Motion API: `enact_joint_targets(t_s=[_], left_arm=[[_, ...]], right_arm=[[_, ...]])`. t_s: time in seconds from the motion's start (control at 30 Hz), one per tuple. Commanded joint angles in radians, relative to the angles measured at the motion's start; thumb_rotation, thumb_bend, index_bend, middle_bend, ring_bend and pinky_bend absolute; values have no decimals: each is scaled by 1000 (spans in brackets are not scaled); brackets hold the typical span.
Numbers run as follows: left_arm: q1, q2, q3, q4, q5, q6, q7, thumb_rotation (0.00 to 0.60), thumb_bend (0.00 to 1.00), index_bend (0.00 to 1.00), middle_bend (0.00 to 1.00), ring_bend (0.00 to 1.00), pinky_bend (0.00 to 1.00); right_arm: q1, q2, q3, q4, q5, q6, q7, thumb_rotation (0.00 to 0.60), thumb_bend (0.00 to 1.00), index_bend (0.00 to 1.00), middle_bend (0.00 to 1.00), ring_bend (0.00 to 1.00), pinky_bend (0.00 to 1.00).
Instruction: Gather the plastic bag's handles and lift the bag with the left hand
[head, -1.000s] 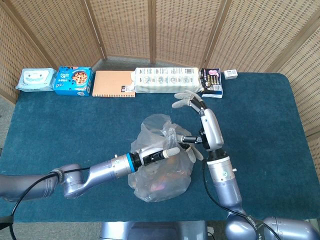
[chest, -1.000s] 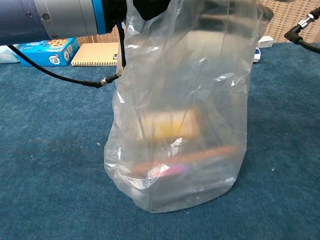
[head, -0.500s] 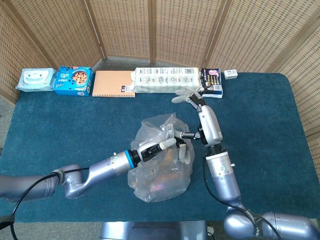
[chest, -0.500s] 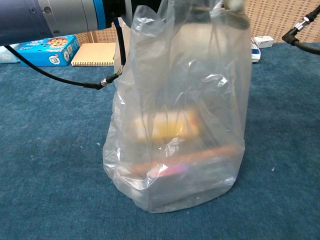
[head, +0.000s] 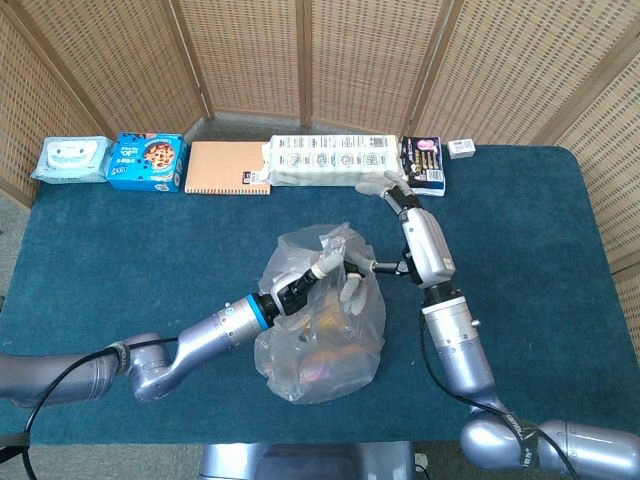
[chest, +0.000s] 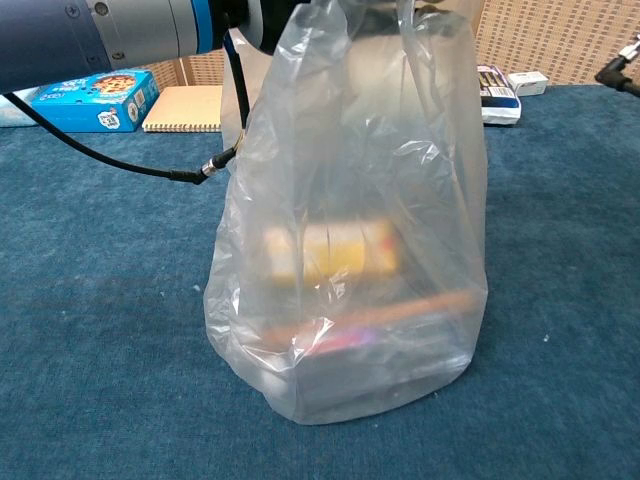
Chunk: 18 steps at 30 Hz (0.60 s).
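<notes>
because the handles have to be bunched before any lift, the top of the plastic bag (head: 320, 330) is held up at its mouth by the left hand (head: 322, 268), whose fingers are closed into the gathered film there; whether both handles are caught cannot be told, since the film hides them. the bag's base appears to rest on the desk (head: 120, 260) directly beneath that hand, and in the chest view the bag (chest: 350, 260) is seen drawn tall, with a yellowish pack and flat pinkish items lying low inside, so the weight is judged to sit at the bottom.

the right hand (head: 392, 189) is kept apart from the bag, up and beyond the left hand, near the dark packet (head: 423, 165); nothing is seen in it, and its fingers are spread open.

open room is found above the left hand and to the left of it. beyond it, along the far edge of the desk, a row of goods is set: the long white pack (head: 335, 160) and the notebook (head: 228, 168). the near edge of the desk lies just below the bag's base.
</notes>
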<state>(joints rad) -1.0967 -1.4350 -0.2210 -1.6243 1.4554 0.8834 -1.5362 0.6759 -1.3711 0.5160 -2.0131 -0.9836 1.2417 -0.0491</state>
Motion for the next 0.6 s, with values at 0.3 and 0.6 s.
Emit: enact_joint_targets(t_s=[0.3,0.6], left_arm=[[25,7,-23,-7,3,-4,-32,0,289,728,650,678,534],[41,19,-28,-8,20,-3,-59,0,289,728,650,678,533]], right_arm=[[-51,91,-27,-19,-27,-25,59,600,103,207,162,54,70],[-108,178,-47,-37,-81,-33,140,599,104,207,162,54,70]])
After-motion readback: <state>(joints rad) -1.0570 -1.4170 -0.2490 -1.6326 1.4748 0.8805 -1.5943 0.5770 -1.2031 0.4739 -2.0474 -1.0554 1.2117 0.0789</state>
